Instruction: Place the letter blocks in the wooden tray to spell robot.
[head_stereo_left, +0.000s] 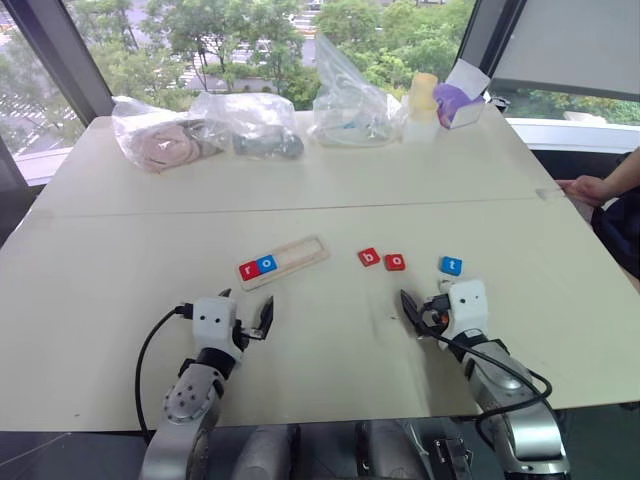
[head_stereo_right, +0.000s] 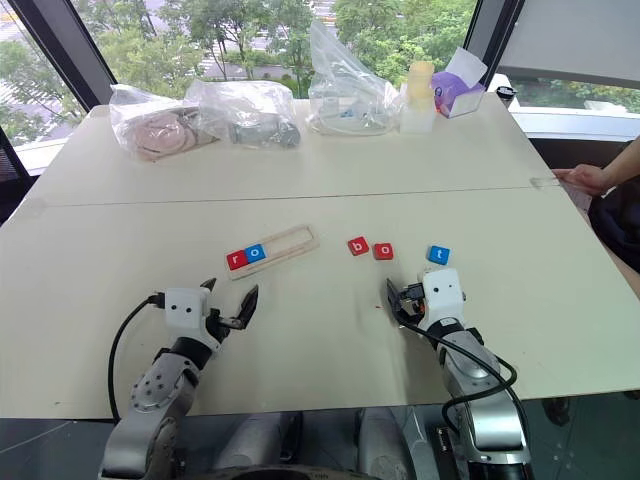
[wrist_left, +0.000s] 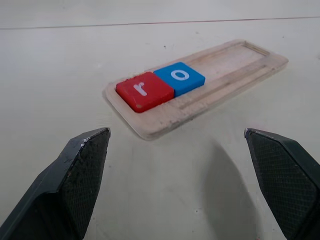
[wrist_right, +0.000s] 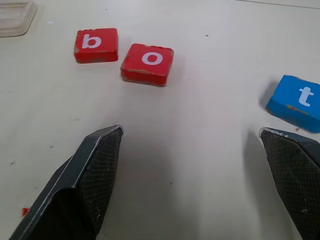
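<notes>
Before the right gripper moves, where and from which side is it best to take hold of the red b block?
Probably from straight above, closing on two opposite side edges. The red b block lies flat on the table, so only its thin sides offer a grip. The red o block sits close beside it toward the blue t block, so the other pair of edges looks safer. The right gripper is open.

The pale table (head_stereo_left: 150, 300) carries the wooden tray (head_stereo_left: 300, 252), three loose letter blocks (head_stereo_left: 396, 262) and plastic bags (head_stereo_left: 250, 125).
</notes>
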